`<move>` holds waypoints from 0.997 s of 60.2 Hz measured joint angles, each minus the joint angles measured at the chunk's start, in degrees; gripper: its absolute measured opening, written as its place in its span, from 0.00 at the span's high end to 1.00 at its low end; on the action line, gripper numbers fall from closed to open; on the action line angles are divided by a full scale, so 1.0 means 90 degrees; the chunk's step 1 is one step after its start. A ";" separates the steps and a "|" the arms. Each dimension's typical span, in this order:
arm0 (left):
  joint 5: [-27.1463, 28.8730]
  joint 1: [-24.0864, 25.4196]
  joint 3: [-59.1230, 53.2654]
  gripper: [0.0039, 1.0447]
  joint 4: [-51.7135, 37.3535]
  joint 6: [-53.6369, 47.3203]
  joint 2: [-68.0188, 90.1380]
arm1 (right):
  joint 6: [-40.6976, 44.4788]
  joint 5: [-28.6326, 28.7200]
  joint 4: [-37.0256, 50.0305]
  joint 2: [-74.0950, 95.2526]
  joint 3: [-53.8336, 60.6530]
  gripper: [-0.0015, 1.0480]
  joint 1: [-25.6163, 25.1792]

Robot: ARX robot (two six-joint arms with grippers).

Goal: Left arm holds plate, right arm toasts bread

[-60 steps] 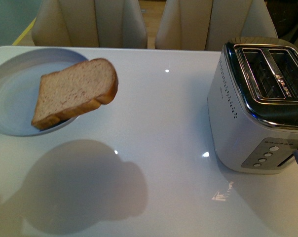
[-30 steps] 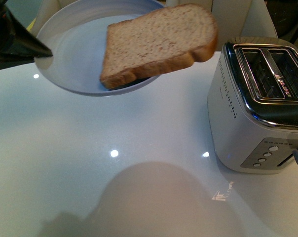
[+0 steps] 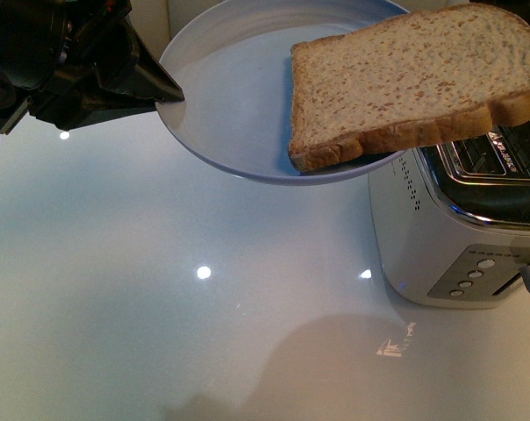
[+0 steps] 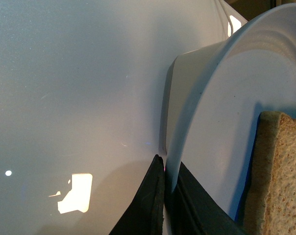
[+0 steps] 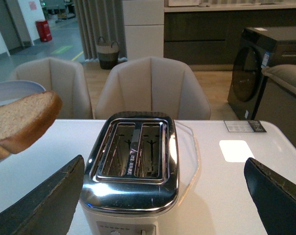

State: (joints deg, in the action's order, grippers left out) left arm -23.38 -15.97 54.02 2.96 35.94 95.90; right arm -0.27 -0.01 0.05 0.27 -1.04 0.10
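My left gripper (image 3: 166, 93) is shut on the left rim of the pale blue-grey plate (image 3: 234, 96) and holds it in the air, tilted. The left wrist view shows its two black fingers (image 4: 150, 200) pinching the plate's rim (image 4: 197, 105). The slice of brown bread (image 3: 410, 74) lies on the plate's right side and overhangs its edge, above the toaster (image 3: 440, 237). In the right wrist view my right gripper (image 5: 163, 159) is open and wide, above the front of the toaster (image 5: 133, 161), with the bread (image 5: 20, 122) and plate (image 5: 11, 88) to one side.
The silver two-slot toaster stands on the white glossy table (image 3: 160, 298) at the right, its slots (image 5: 133, 147) with nothing in them. Beige chairs (image 5: 153, 88) stand beyond the table's far edge. A dark appliance (image 5: 258, 63) stands further back.
The plate with the bread has risen and moved right, from the table's left to over the toaster. My left gripper has come into the front view.
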 joint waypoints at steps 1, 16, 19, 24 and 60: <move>0.0010 -0.0002 0.0000 0.97 0.0000 0.0000 0.0000 | 0.0000 0.0000 0.0000 0.0000 0.0000 0.09 0.0000; 0.0049 -0.0012 0.0000 0.97 0.0000 0.0017 0.0002 | -0.2011 0.2431 -0.1467 0.2210 -0.0986 0.09 -0.0787; 0.0053 -0.0012 0.0000 0.97 0.0000 0.0017 0.0007 | -0.2203 0.2533 -0.1209 0.2603 -0.1132 0.09 -0.0811; 0.0100 -0.0010 0.0000 0.97 0.0000 0.0022 0.0007 | -0.2467 0.2642 -0.0461 0.3444 -0.1523 0.09 -0.0823; 0.0100 -0.0061 0.0000 0.97 0.0051 0.0046 0.0007 | -0.4651 0.3405 0.2569 0.7524 -0.2803 0.09 0.0364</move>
State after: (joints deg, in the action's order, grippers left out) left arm -22.48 -16.51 54.02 3.42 36.36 95.96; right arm -42.13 30.63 23.18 67.99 -26.26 3.38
